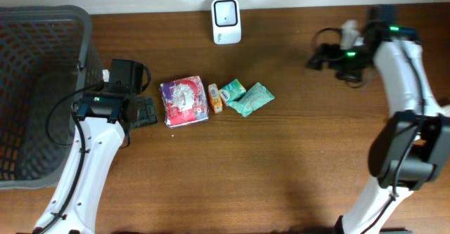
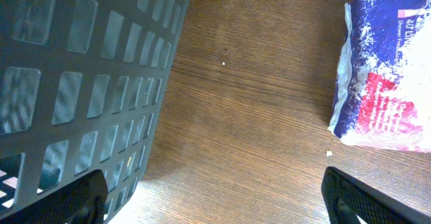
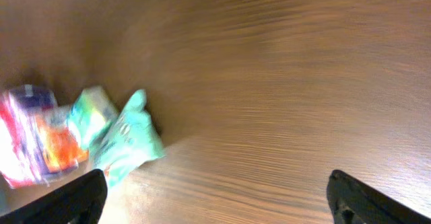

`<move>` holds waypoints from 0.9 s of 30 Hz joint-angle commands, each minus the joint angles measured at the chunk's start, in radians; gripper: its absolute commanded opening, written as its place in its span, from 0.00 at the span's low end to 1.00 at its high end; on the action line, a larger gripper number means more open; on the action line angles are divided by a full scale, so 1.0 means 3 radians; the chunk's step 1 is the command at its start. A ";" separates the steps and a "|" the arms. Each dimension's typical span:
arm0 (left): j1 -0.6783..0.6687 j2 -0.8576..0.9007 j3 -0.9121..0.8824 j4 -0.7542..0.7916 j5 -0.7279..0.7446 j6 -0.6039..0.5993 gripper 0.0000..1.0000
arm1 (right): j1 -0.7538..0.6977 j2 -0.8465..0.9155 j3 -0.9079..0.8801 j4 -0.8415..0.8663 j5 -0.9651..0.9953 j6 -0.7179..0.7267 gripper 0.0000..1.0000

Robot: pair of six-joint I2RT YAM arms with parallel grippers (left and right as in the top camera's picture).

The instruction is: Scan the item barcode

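The blue, white and red packet is showing small white letters near its top edge. They are looking like "40" and "Shower Fre", with the rest looking too small to read. The print below is looking too tiny to read. The little packs beside it are looking too small to read.

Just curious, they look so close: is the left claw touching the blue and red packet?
Apart. The left wrist view shows bare table between the left gripper, open and empty, and the blue and red packet.
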 commanded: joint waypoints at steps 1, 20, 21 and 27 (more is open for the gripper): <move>0.0013 -0.0013 -0.0003 0.0005 0.0000 -0.0036 0.99 | 0.0579 0.0028 -0.0038 0.0039 0.0343 -0.0118 0.99; 0.0013 -0.0013 -0.0003 0.0005 0.0001 -0.0036 0.99 | 0.1680 0.0195 -0.0720 0.0740 0.1251 0.1801 0.59; 0.0013 -0.0013 -0.0003 0.0005 0.0000 -0.0036 0.99 | 0.1678 0.0195 -0.0717 0.0715 0.1253 0.1606 0.56; 0.0013 -0.0013 -0.0003 0.0005 0.0000 -0.0036 0.99 | 0.1375 0.0088 -0.0455 -0.0032 0.1097 0.1125 0.47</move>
